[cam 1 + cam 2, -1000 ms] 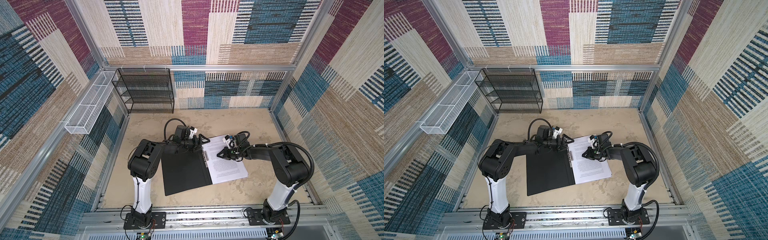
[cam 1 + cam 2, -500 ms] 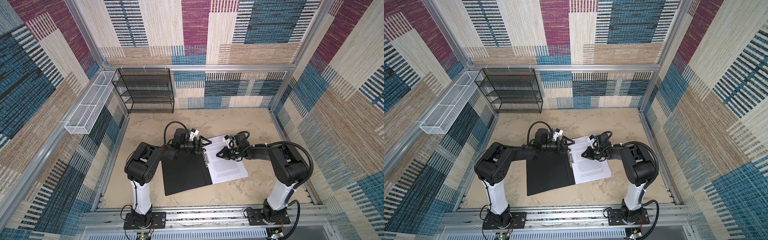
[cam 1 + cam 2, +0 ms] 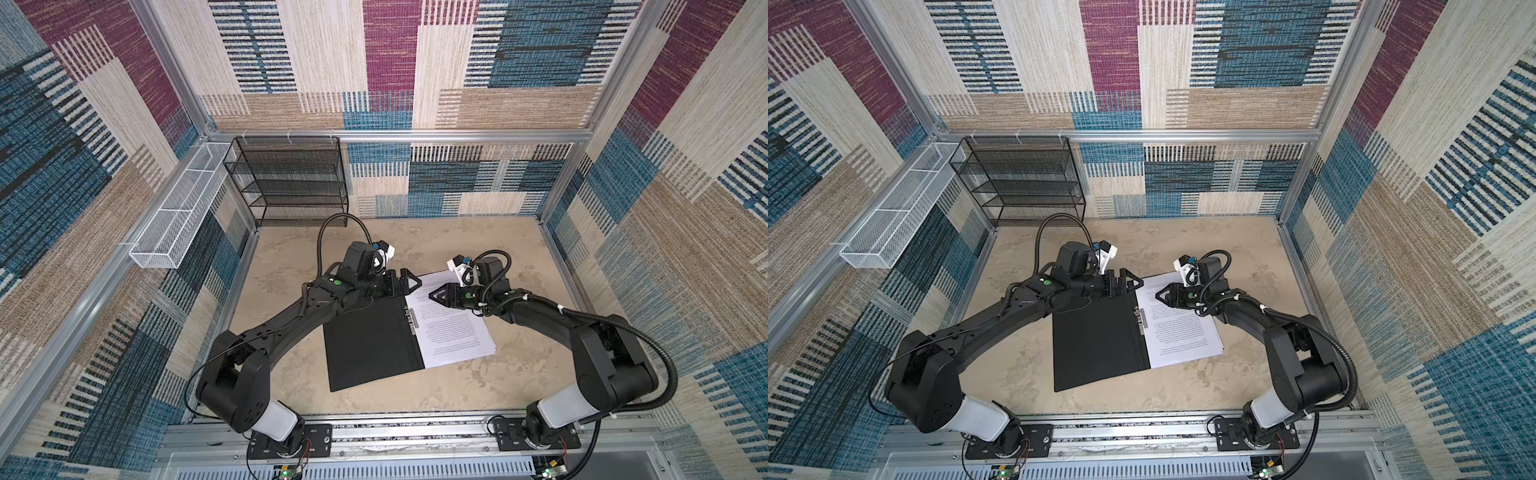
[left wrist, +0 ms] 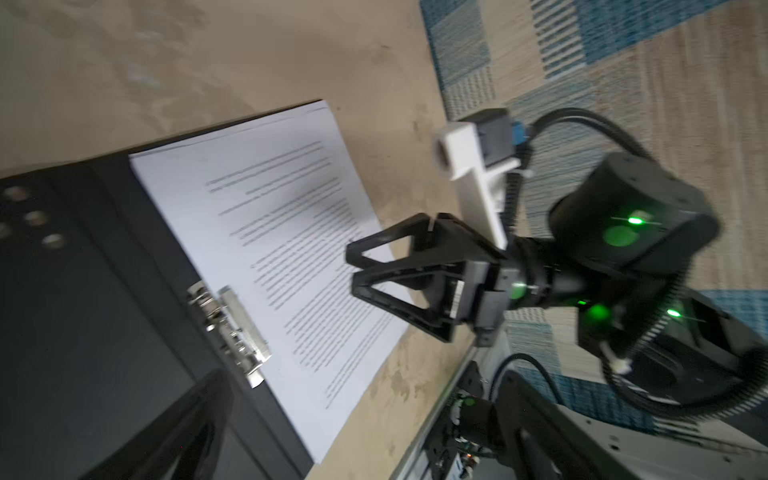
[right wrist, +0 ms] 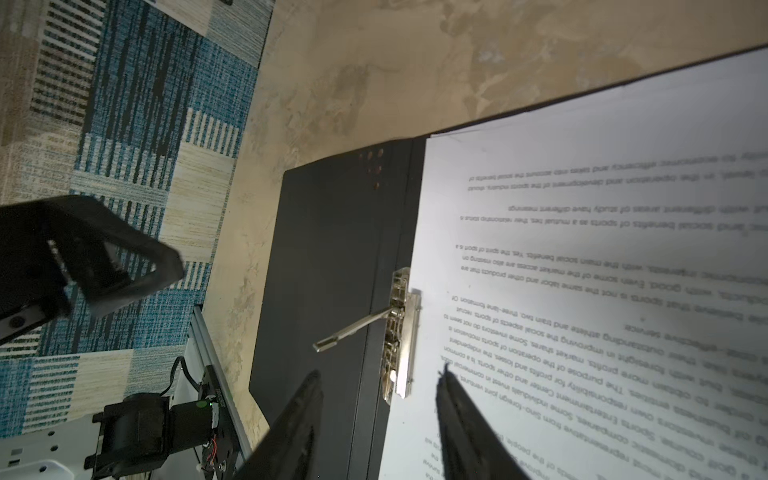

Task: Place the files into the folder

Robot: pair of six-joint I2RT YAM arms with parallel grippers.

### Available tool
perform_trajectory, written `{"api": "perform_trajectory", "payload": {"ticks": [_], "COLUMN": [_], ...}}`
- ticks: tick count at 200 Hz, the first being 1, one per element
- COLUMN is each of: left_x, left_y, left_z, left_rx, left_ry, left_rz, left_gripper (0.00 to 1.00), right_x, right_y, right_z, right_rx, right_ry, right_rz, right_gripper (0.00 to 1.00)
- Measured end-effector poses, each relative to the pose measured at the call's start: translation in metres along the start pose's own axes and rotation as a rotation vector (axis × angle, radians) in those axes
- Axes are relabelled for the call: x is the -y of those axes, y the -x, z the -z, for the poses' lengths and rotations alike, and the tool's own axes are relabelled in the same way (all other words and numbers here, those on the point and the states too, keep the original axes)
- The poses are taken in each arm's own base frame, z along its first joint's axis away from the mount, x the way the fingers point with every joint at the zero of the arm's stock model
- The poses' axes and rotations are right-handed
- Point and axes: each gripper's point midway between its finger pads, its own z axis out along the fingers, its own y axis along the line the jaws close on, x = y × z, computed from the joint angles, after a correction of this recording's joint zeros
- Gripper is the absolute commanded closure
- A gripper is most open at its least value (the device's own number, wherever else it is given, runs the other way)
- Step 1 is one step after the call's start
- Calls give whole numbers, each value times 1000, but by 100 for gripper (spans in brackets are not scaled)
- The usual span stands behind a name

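Observation:
The folder lies open and flat on the table, black inside up. The files, a stack of printed white sheets, rest on its right half beside the metal spine clip, whose lever sticks up. My right gripper hovers low over the clip end of the sheets. It is open, one finger over the black cover and one over the paper, holding nothing. My left gripper is open and empty at the folder's far edge, facing the right one.
A black wire-mesh rack stands at the back left against the wall. A white mesh basket hangs on the left wall rail. Patterned walls enclose three sides, and an aluminium rail with both arm bases runs along the front.
My right gripper was shut and has opened over the clip. My left gripper has risen over the folder's far edge, still open. Folder and sheets have not moved.

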Motion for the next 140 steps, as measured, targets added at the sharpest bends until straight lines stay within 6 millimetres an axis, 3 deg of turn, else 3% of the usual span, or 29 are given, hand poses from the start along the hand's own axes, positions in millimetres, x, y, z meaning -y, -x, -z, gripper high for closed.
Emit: {"api": "perform_trajectory", "payload": {"ticks": [29,48,62,94,112,131,140], "left_x": [-62,-89,-93,-79,-79,-78,-74], "left_y": [-2,-7,-8,-3,-19,-28,-26], "left_z": [13,18,18,-7,-28,-48,-56], "left_rx": [2,-8,-30,-126,-224,-304,-323], "left_ry": [183,223,242,263,281,302,304], "left_rz": [114,212,235,212,224,234,231], "left_gripper": [1,0,19,45,52,56,58], "right_x": [-8,-12,-15,-26,-28,-23,-19], "right_y": [-1,-4,-6,-13,-18,-22,-25], "right_z": [10,12,13,8,3,-1,-4], "right_rx": [19,20,18,-8,-22,-34,-45], "right_ry": [14,20,25,27,19,5,-5], "right_rz": [-47,-85,-102,-132,-153,-199,-233], "right_gripper": [0,0,0,0,9,37,45]}}
